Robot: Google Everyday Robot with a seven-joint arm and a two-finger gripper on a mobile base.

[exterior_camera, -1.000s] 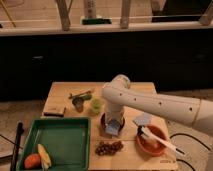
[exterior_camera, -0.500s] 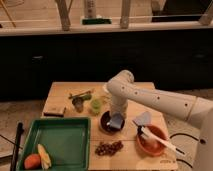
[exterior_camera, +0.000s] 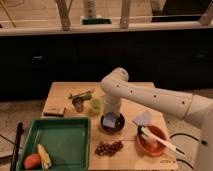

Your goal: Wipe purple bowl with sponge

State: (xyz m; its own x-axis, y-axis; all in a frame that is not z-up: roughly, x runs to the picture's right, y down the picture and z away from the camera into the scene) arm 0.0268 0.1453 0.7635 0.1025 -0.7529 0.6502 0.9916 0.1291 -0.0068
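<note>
Just one camera on me. It sits high and looks steeply down and forward across the wooden table point(exterior_camera: 62, 92), toward the dark cabinets point(exterior_camera: 50, 60) that fill the upper half of the frame. It's at middling range: nearly the whole tabletop fits, with the green tray point(exterior_camera: 56, 120) at lower left. My arm point(exterior_camera: 155, 99) stretches from the right edge to frame centre. My gripper point(exterior_camera: 111, 118) hangs just below centre, over the purple bowl point(exterior_camera: 119, 129).

Dim light, gripper point(exterior_camera: 111, 115) over purple bowl point(exterior_camera: 120, 127)
</note>
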